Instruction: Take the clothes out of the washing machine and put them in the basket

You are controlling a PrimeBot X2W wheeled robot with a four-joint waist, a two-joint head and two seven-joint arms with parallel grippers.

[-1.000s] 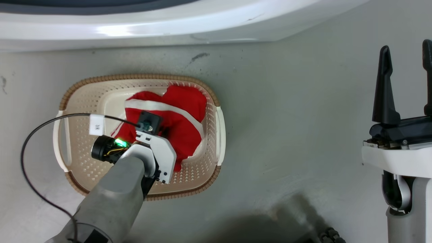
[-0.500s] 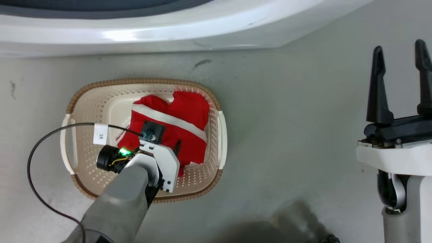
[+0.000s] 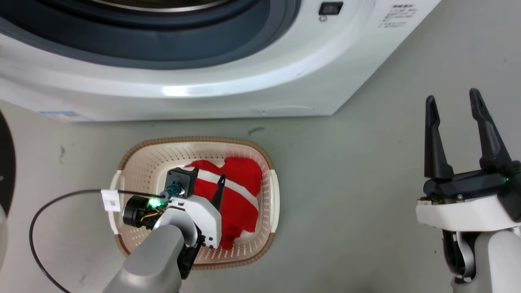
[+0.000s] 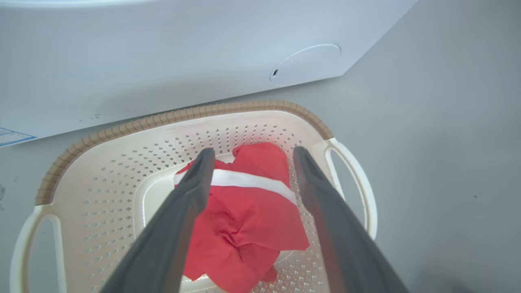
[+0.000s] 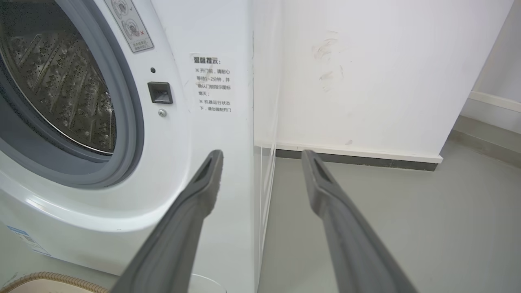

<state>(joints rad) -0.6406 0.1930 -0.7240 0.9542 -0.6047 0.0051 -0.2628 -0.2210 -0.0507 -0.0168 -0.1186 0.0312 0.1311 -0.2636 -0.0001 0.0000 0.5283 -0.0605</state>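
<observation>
Clothes point(image 4: 244, 211) lie crumpled inside the basket point(image 4: 163, 118), straight below the left tool point(image 4: 253, 151), whose fingers point(image 4: 179, 219) stand apart, gripping nothing; the right tool point(image 3: 452, 99), likewise spread, hangs well aside

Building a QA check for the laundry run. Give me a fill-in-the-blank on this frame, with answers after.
1. The clothes lie ____ the basket.
2. The left tool over the basket is ____, gripping nothing.
3. The band across the red clothes is ____ in colour.

Missing words: inside; open; white.
</observation>
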